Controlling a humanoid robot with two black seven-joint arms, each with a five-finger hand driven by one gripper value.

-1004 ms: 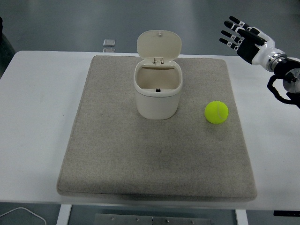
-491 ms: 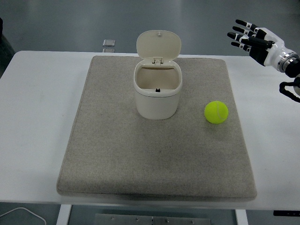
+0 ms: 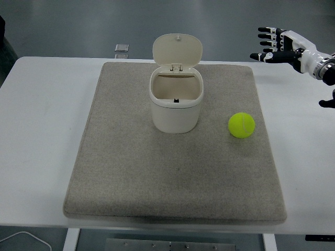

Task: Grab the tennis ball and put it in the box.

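Note:
A yellow-green tennis ball [image 3: 241, 125] lies on the grey mat [image 3: 131, 172], to the right of the box. The box [image 3: 176, 104] is a cream bin standing upright at the mat's middle back, its hinged lid [image 3: 177, 50] raised and its inside open. My right hand [image 3: 273, 44] hovers at the upper right, well above and to the right of the ball, fingers spread and holding nothing. The left arm does not show.
The mat lies on a white table [image 3: 36, 115]. A small clear object [image 3: 121, 48] sits at the table's far edge, behind the mat. A white cable [image 3: 21, 238] shows at the bottom left.
My right hand has moved down a little and turned so the fingers point left. The ball and box have not moved.

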